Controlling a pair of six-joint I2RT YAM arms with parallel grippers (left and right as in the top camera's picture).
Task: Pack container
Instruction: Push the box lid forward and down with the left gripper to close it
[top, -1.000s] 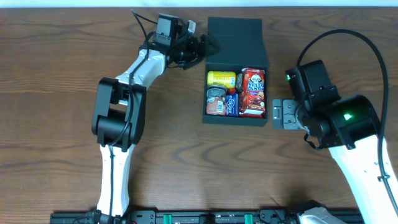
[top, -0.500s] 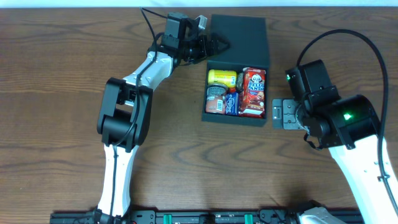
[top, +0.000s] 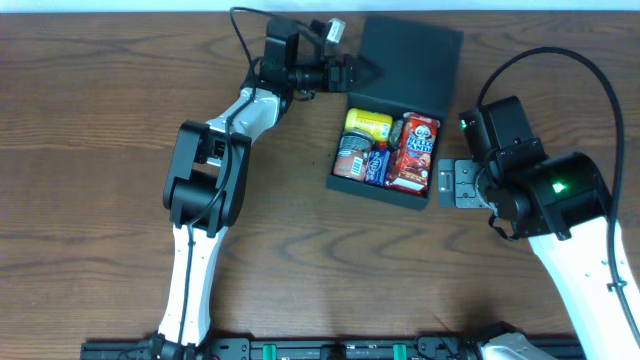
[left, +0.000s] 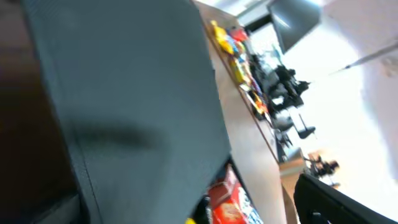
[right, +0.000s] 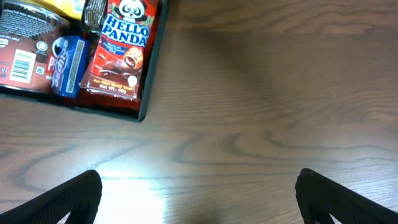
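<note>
Right gripper (top: 447, 183) stays spread wide and empty, just beside the container (top: 375, 195), which is mid-table with the Hello Panda pack (top: 415, 150) and other snacks inside. The container has skewed, its lid (top: 410, 60) end shoved right. Left gripper (top: 350, 72) has advanced against the lid's left edge, fingers released; closing looks next, but the box slides.

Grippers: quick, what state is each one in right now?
Left gripper: open, jaws at the container lid's edge, no grip visible.
Right gripper: open, empty, over bare table beside the container.
</note>
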